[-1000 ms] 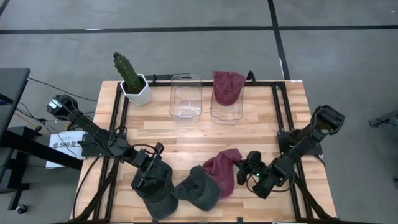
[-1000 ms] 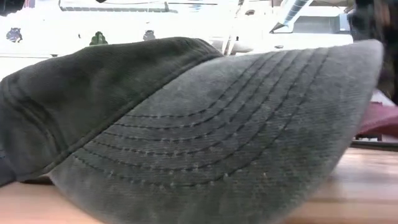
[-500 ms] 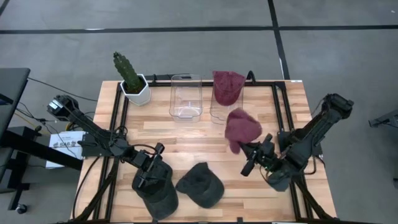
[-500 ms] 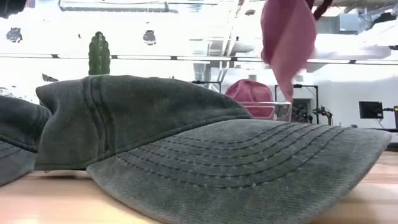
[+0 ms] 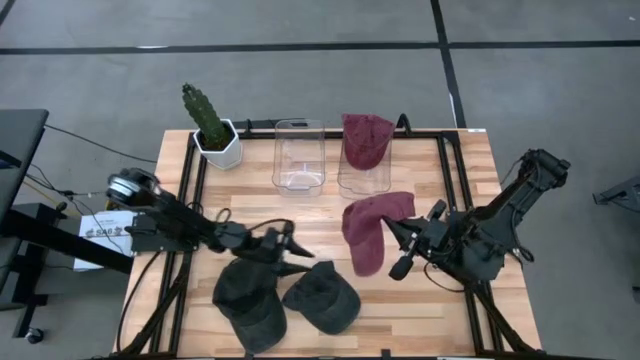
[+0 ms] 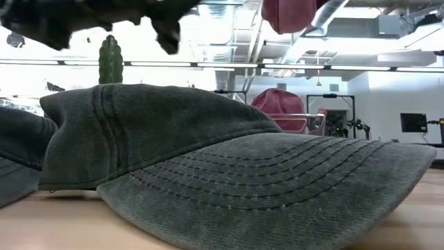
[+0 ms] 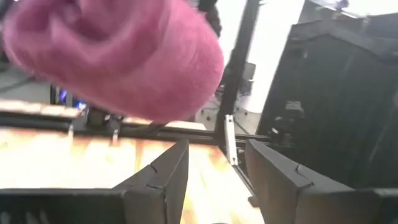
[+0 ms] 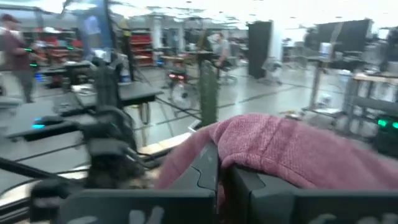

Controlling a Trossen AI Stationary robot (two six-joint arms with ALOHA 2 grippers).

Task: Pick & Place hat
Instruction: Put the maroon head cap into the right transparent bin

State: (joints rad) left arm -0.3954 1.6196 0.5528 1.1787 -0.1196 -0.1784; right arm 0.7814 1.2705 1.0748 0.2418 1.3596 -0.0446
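A maroon hat [image 5: 368, 232] hangs above the table's middle, and my right gripper [image 5: 393, 230] is shut on it; the low view shows this hat [image 6: 291, 12] at the top. Two dark grey hats [image 5: 322, 298] [image 5: 248, 305] lie on the wood near the front edge. My left gripper [image 5: 297, 252] hovers open just above and between them, touching nothing. In the left wrist view its fingers [image 7: 168, 177] stand apart, with the maroon hat [image 7: 118, 56] beyond them. Another maroon hat [image 5: 366, 140] sits in the right clear bin [image 5: 365, 185]. My right gripper pinches the maroon hat's edge [image 8: 249, 152] between its two fingers [image 8: 205, 171]. The fingers lie level, coming from the table's right side. The hat is lifted clear of the table, draping over the fingertips and hanging slack below them [image 5: 368, 258].
An empty clear bin [image 5: 298, 155] stands at the back beside the filled one. A potted cactus [image 5: 212, 128] stands at the back left corner. Black frame rails [image 5: 448, 180] run along both table sides. Bare wood lies between the bins and the hats.
My right gripper has risen with the maroon hat and rolled its wrist; the hat has come off the dark hat and now hangs clear. My left gripper has left the left dark hat and moved toward the table's right edge, staying open.
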